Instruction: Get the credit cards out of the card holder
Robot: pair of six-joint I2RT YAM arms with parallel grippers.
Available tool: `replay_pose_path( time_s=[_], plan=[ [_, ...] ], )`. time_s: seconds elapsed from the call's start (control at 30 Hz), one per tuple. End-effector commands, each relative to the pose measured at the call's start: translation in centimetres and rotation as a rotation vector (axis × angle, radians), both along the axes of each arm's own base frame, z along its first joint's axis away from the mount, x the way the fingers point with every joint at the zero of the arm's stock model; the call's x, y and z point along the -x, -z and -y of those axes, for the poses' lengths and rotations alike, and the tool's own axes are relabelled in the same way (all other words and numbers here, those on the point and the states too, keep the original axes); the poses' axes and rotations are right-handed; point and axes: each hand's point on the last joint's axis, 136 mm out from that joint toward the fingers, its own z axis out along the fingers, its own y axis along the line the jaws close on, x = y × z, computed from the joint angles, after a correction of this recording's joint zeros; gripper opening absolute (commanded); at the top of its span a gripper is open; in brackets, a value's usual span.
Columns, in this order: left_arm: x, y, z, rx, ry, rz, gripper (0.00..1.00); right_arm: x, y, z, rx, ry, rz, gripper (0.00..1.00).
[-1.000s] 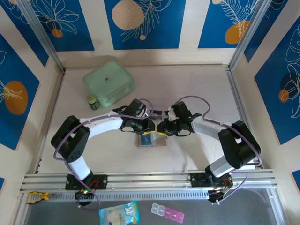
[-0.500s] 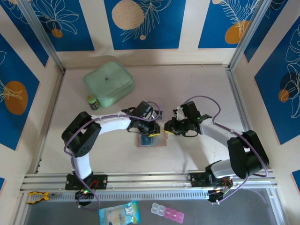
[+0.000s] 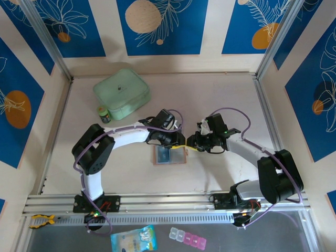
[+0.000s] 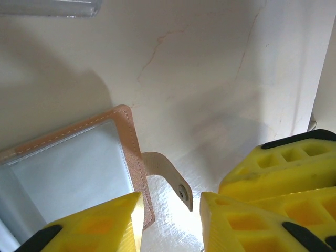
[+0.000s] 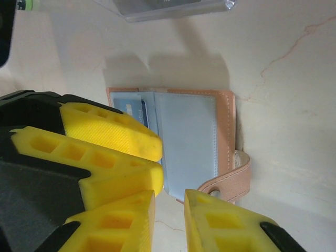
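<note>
Left wrist view: my left pincer (image 4: 170, 203), slightly spread, hovers well above snap tab (image 4: 165, 168); right pincer (image 5: 169, 202) seemingly likewise; closing would meet only air.

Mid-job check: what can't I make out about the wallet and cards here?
Card count: in the right wrist view, the left gripper's fingers cover half the card holder; one credit card edge peeks out.
Left wrist view: the frame edge and a finger cut off the holder.
Top view: card print too small.

Tan-pink holder (image 3: 170, 155) shows grey pockets and a dark blue card (image 3: 164, 156) on a cream, veined table (image 3: 210, 94); mint-green case (image 3: 121, 93); blue walls (image 3: 189, 44) carry white leaves, orange discs.
</note>
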Motion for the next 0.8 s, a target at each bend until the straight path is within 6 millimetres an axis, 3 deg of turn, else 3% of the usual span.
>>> replay_pose_path(
  time_s=[0.0, 0.33, 0.77],
  plan=[
    [0.1, -0.7, 0.4, 0.016, 0.031, 0.019, 0.34, 0.5, -0.5, -0.1, -0.004, -0.016, -0.006, 0.22],
    [-0.2, -0.3, -3.9, 0.018, -0.045, 0.035, 0.30, 0.3, -0.6, -2.5, 0.006, -0.068, -0.024, 0.23],
    [0.9, 1.5, -10.7, -0.002, -0.172, 0.018, 0.27, 0.6, 1.7, -8.3, 0.057, -0.200, -0.091, 0.22]
  ],
)
